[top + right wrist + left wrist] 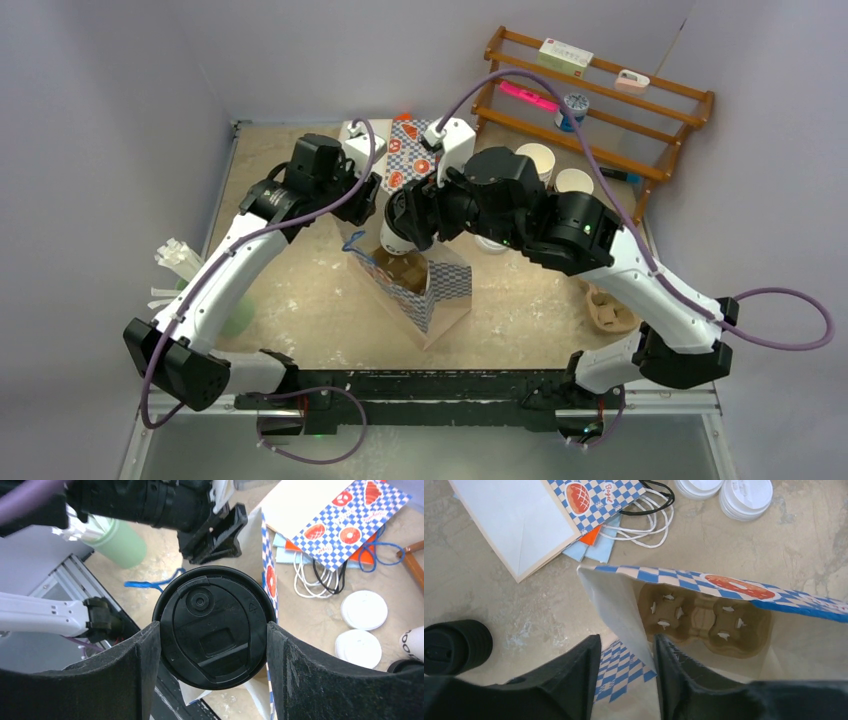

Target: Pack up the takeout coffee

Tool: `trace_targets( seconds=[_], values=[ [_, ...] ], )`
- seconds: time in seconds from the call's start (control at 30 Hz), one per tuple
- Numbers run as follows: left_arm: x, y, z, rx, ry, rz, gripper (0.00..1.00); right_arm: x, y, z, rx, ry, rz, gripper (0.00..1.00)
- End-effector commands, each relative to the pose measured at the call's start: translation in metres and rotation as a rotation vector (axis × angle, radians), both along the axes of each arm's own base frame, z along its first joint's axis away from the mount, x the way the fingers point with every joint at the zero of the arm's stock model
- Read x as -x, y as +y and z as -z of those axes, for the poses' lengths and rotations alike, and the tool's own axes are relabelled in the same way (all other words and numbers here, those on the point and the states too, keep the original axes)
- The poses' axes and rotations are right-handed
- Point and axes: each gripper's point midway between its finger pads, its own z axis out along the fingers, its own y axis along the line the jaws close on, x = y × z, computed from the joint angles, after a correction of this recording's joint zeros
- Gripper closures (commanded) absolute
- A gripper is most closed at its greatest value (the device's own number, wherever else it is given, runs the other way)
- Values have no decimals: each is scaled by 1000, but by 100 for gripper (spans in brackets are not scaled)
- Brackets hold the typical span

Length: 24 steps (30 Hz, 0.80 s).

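Takeout coffee [215, 625]: cup hidden under lid (right end effector [214, 632] grips).

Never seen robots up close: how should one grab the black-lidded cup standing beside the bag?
Probably take the black-lidded cup across its lid, from straight above: it stands upright and round, so fingers fit either side, as the right gripper holds the other cup.

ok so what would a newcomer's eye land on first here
First, the black-lidded coffee cup, gripped between the right jaws and poised over the mouth of the open blue-checked paper bag standing mid-table. Next, the brown cardboard cup carrier lying at the bottom of that bag, the sockets in view empty. The left jaws straddle the bag's wall, one finger inside and one outside.
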Motion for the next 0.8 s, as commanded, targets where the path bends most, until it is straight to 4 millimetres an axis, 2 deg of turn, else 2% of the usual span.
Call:
trace_targets(
  seconds=[0.0, 0.1, 0.27, 0.37, 0.47, 0.57, 0.77],
  values=[
    [-12, 12, -2, -48, -43, -56, 64, -4, 12, 18, -12, 3, 10, 74],
    [-15, 13, -10, -47, -66, -62, 80, -5, 14, 27, -10, -5, 21, 74],
    [-17, 14, -20, -33, -78, -89, 99, -10, 14, 42, 38, -35, 52, 74],
    [-15, 11, -23, -8, -60, -95, 100, -22, 4, 50, 114, -79, 120, 74],
    [-8, -2, -29, 71, -27, -69, 100, -26, 1, 50, 128, -115, 127, 74],
    [-1, -18, -39, 164, -2, -31, 100, -21, 9, 55, 95, -138, 66, 75],
    [7, -33, -57, 272, 28, -4, 100, -2, 25, 68, 90, -155, -30, 76]
  ],
)
